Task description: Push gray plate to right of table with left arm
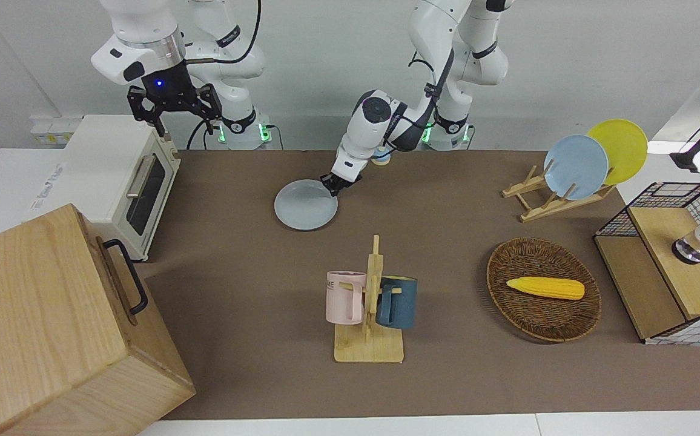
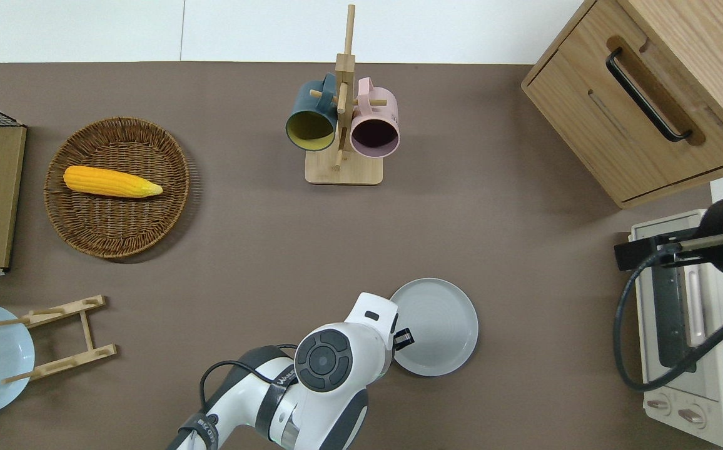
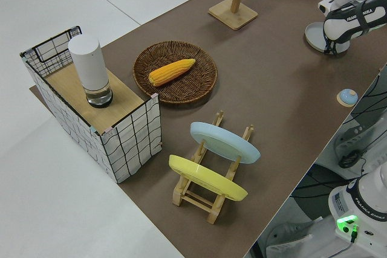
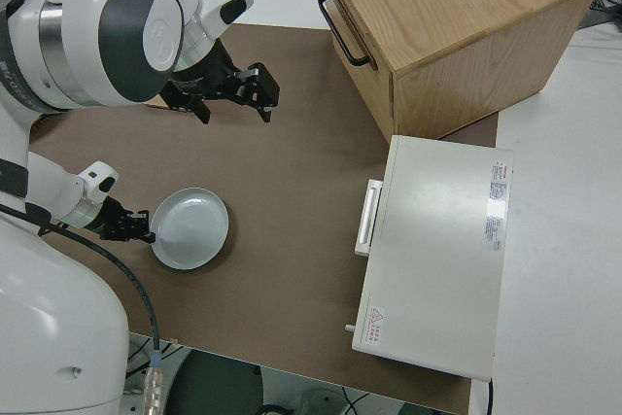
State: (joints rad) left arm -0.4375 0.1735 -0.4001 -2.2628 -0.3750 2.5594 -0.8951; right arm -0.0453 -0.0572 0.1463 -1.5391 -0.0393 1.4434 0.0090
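I've got left gripper (image 2: 403,338) touching gray plate (image 2: 439,325) rim, jaws shut. Toaster oven (image 2: 690,325) well apart; right arm parked.

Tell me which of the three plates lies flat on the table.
The gray plate, with the left pincer at its rim. The light blue plate and the yellow plate stand on edge in the wooden rack.
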